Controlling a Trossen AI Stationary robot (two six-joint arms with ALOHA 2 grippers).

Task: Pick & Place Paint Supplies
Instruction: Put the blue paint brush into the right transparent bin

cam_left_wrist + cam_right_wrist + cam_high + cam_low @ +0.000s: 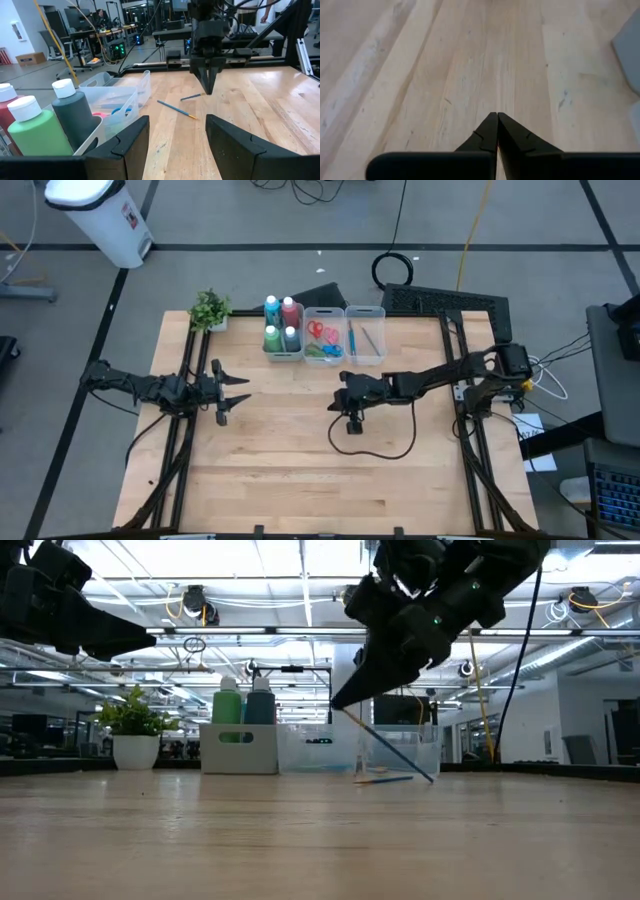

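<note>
My right gripper (338, 702) hangs over the middle of the table, shut on a thin blue brush (388, 746). A second brush (175, 108) lies flat on the wood just beside it. At the far edge stand three bins. One holds paint bottles (283, 326), one holds scissors (322, 340) and one holds more brushes (365, 338). My left gripper (177, 135) waits at the table's left side, level and open, with nothing between its fingers. My right gripper pinches the blue brush by its upper end (347, 712), at the very tips of its two fingers. The fingers slant down from the table's right side. The brush slopes down from them toward the right. Its lower end (430, 779) is at tabletop height; whether it touches the wood I cannot tell.
A small potted plant (210, 310) stands at the far left corner beside the bottle bin (240, 748). A black cable (385, 448) loops over the wood below my right arm. Bare wood stretches across the near half of the table (300, 490).
</note>
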